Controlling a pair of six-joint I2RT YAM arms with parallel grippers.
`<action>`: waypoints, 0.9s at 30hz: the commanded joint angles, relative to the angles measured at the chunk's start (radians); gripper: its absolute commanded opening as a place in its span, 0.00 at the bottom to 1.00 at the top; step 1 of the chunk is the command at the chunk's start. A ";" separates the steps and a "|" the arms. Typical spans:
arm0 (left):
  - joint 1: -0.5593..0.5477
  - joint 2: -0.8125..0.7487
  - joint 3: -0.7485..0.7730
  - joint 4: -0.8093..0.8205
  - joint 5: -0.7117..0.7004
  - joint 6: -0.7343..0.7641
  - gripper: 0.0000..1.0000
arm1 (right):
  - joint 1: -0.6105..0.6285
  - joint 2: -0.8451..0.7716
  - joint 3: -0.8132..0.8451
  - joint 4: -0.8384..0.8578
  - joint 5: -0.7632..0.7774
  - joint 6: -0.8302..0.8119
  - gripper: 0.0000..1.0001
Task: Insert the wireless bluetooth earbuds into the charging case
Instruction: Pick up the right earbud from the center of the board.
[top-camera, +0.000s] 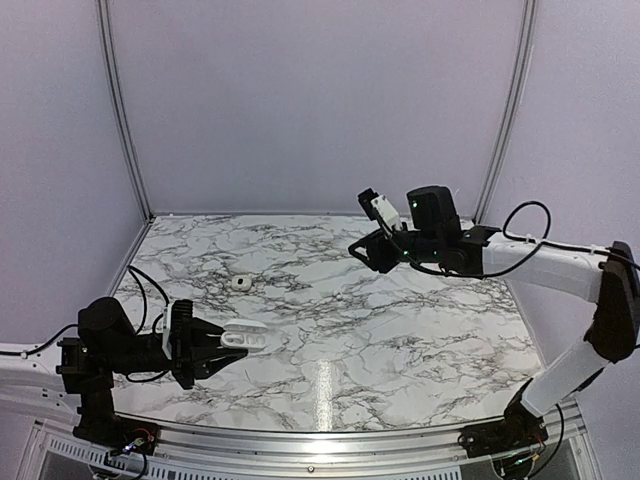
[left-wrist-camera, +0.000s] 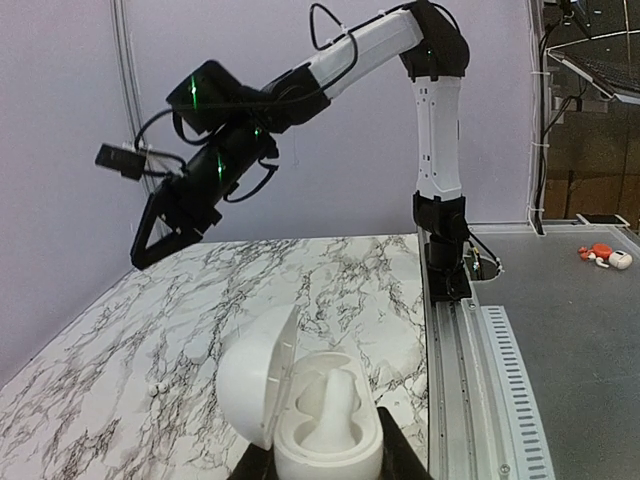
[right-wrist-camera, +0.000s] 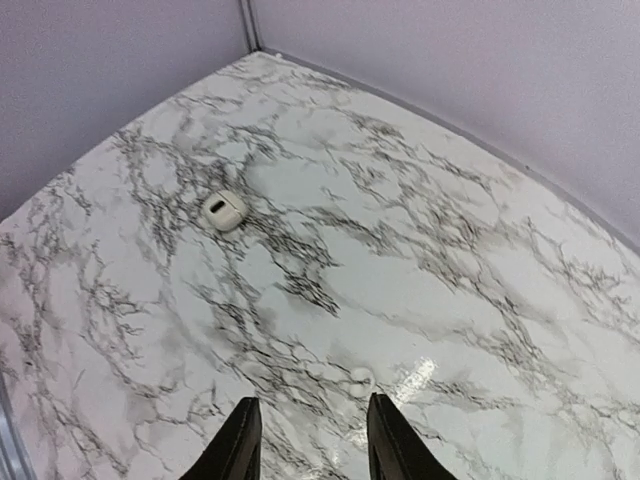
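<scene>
The charging case (left-wrist-camera: 330, 430) is white, with its lid (left-wrist-camera: 255, 385) swung open to the back, and my left gripper (left-wrist-camera: 325, 468) is shut on its body. A white rounded shape lies inside the case; I cannot tell whether it is an earbud. From above, the case (top-camera: 247, 340) is high over the front left of the table. A small white box with a dark slot lies on the marble at the back left (top-camera: 240, 284). My right gripper (right-wrist-camera: 312, 430) hangs open and empty high above the table, right of that box (top-camera: 358, 250).
A tiny white round piece (right-wrist-camera: 360, 378) lies on the marble just ahead of my right fingers, mid-table (top-camera: 342, 297). A metal rail (left-wrist-camera: 470, 330) runs along the table's near edge. Small orange and white bits (left-wrist-camera: 603, 256) lie beyond it. Purple walls close in the back and sides.
</scene>
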 joint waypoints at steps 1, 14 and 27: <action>0.004 -0.005 -0.011 0.050 0.003 -0.012 0.00 | -0.085 0.114 -0.009 -0.036 -0.022 0.010 0.36; 0.005 0.005 -0.009 0.049 -0.007 -0.003 0.00 | -0.112 0.452 0.133 -0.027 -0.030 -0.014 0.31; 0.005 -0.049 -0.031 0.055 0.014 -0.002 0.00 | -0.111 0.549 0.197 -0.057 -0.030 -0.020 0.31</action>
